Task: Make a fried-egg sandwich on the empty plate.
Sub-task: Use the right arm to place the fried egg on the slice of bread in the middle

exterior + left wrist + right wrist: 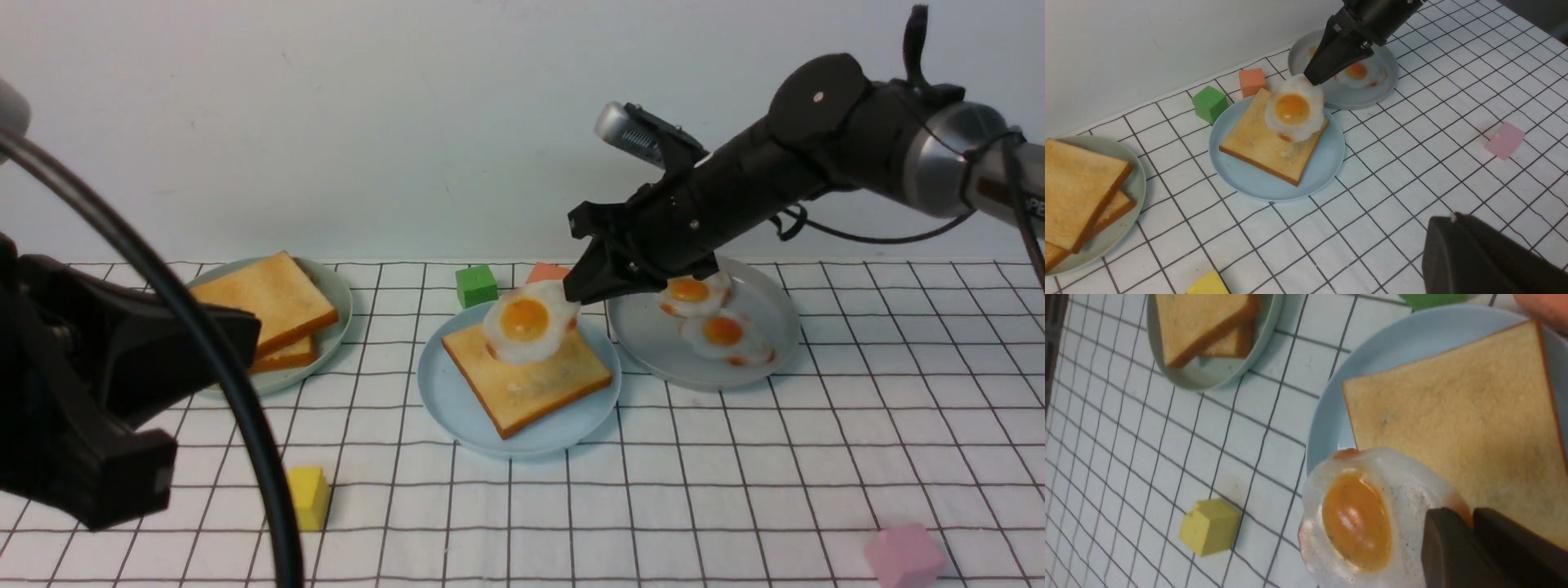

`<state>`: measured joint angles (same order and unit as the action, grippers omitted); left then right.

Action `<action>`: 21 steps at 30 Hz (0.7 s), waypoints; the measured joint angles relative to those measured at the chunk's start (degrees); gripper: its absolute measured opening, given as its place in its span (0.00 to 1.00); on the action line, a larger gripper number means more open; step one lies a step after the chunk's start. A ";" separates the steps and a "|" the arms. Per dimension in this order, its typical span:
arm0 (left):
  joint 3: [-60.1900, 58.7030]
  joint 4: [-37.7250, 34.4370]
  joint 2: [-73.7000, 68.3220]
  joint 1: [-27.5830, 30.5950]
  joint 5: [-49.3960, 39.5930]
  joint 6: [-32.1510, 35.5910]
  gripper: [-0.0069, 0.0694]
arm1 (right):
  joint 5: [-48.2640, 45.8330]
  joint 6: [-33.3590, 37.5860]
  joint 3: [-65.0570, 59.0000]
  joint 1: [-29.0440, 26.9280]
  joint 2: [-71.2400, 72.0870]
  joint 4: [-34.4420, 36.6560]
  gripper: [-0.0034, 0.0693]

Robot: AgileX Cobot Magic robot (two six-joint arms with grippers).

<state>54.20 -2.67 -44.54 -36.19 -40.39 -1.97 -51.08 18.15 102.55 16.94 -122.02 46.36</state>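
Left hand (241, 331) pressed together; right hand (571, 292) angled down, pinching egg (526, 320) above toast (531, 384).

This is a robot test bench in a lab, not a real kitchen: a desk (735, 490) under a white cloth ruled in a black grid stands against a bare white wall (408, 122), and a black robot arm (775, 180) reaches over it. Coloured play cubes lie around the light blue plate (457, 408): a green cube (476, 286) at 11 o'clock, a yellow cube (309, 496) at 8 o'clock and a pink cube (904, 555) at 4 o'clock. The toast slice (531, 384) and fried egg (526, 320) have a plastic-toy gloss.
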 joint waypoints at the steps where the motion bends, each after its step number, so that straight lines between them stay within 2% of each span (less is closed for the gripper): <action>1: 0.00 0.00 0.00 0.00 0.00 0.00 0.07 | 0.99 0.00 0.00 0.00 -0.70 1.19 0.15; 8: 0.00 0.00 0.00 0.00 0.00 0.00 0.07 | 5.46 -1.03 0.00 0.17 -4.25 3.05 0.16; 10: 0.00 -0.05 0.00 0.00 0.00 0.00 0.08 | 6.67 -1.56 0.00 0.18 -5.74 3.80 0.19; 12: 0.00 -0.11 0.00 0.00 0.00 0.00 0.08 | 7.83 -1.68 0.00 0.18 -6.88 3.93 0.28; 16: 0.00 -0.16 0.00 0.00 -0.05 0.00 0.08 | 8.95 -1.68 0.00 0.18 -7.84 3.41 0.54; 17: 0.00 -0.16 0.00 0.00 -0.05 0.00 0.08 | 8.95 -1.68 0.00 0.18 -7.84 3.28 0.56; 18: 0.00 -0.16 0.00 0.00 -0.05 -0.07 0.08 | 8.89 -1.68 0.00 0.18 -7.43 2.22 0.66; 19: 0.00 -0.16 -0.07 0.00 -0.05 -0.07 0.08 | 8.50 -1.68 0.00 0.06 -6.76 0.75 0.73; 21: 0.00 -0.16 -0.20 0.00 -0.33 -0.11 0.08 | 7.57 -1.68 -0.06 -0.20 -5.11 -2.06 0.76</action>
<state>54.20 -2.83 -44.74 -36.19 -40.72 -2.08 -43.51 16.47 102.49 16.75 -127.13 44.30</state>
